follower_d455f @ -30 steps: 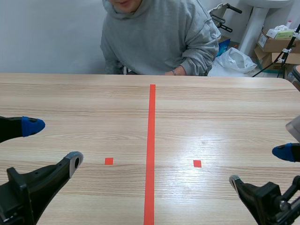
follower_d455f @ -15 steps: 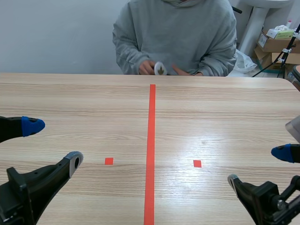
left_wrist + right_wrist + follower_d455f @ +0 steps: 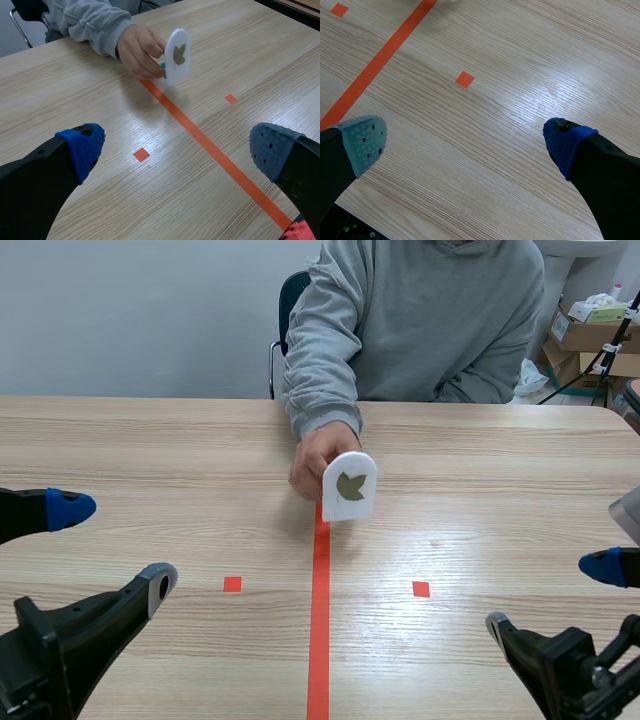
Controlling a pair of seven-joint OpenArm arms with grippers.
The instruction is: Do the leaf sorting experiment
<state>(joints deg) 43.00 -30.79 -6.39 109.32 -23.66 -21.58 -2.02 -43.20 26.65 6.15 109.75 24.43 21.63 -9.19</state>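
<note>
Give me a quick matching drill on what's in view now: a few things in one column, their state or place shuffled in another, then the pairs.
1. card
2. hand
3. left tool
4. right tool

A. open, card out of its view
B. holds the card
C. white, leaf picture on it
D. open, card ahead of it

Pairs: 1-C; 2-B; 3-D; 4-A

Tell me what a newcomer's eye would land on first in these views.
The white round-topped card with a green leaf picture stands out first, held up by the person's hand over the far part of the central orange-red tape line. Next come the open left gripper and open right gripper, low at either side, holding nothing.
</note>
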